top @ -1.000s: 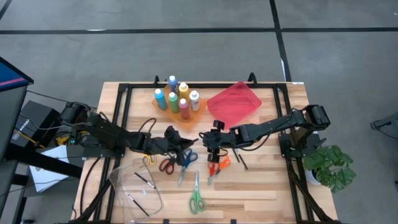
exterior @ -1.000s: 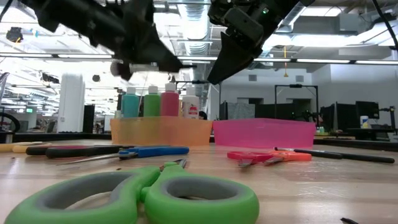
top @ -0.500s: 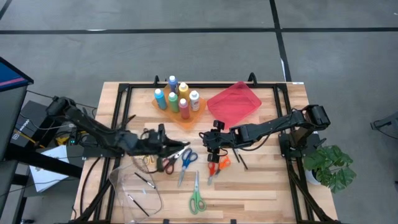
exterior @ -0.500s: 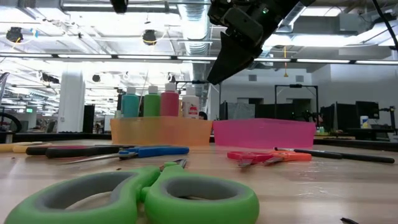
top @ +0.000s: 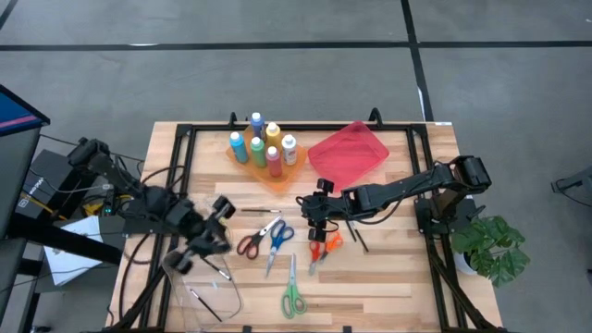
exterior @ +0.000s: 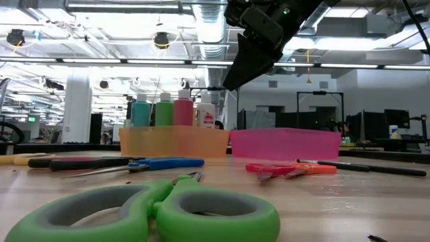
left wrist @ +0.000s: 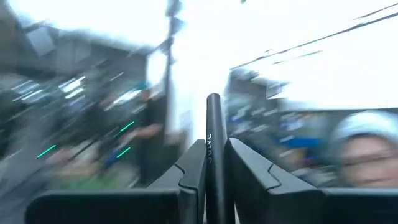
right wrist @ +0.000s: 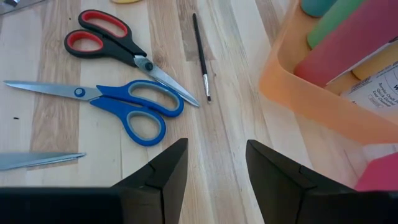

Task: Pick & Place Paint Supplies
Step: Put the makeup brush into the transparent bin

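Even overhead light, with soft shadows on the pale wooden table. The left wrist view is motion-blurred and overexposed. In the low view, the near green-handled scissors are out of focus.

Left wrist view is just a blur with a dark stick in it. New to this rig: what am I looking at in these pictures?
Two robot arms work at a wooden table. One camera looks down from above, one level across the tabletop, one sits on each wrist. The stick is a thin brush, clamped in the left end effector. The right end effector hangs open and empty; its camera sees red scissors, blue scissors and paint bottles in an orange tray.
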